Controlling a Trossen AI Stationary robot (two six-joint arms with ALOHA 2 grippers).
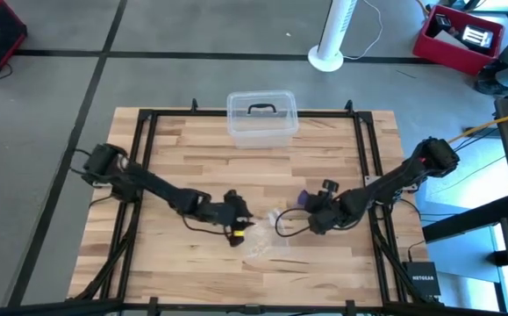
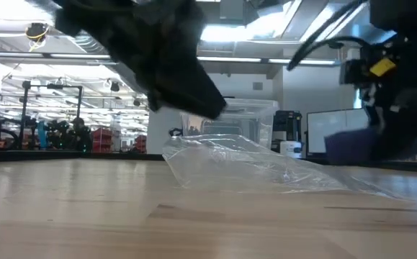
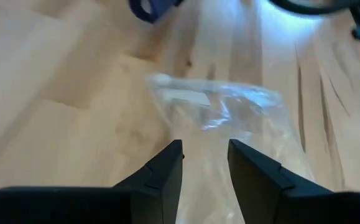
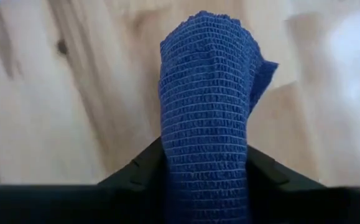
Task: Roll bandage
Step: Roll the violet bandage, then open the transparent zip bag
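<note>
We see the bandage (image 4: 206,118) in the right wrist view as a dark blue, ribbed, crinkly fabric, folded or rolled into a thick upright wad that fills the centre of that frame. Its weave shows fine horizontal ridges, and a loose edge sticks out at its upper right. The right gripper (image 4: 206,177) has its fingers (image 4: 139,171) pressed against either side of the wad, holding it.

In the high view the bandage (image 1: 301,198) shows as a small purple-blue patch right of centre, at the tip of the right gripper (image 1: 311,211), above the bench (image 1: 192,149).

The left gripper (image 3: 204,165) sits just left of centre in the high view; its fingers (image 3: 167,171) stand narrowly apart with nothing between them, over a clear crinkly plastic bag (image 3: 220,106) lying on the bench. A clear plastic box (image 1: 261,117) with a black handle stands at the upper middle edge of the bench.
</note>
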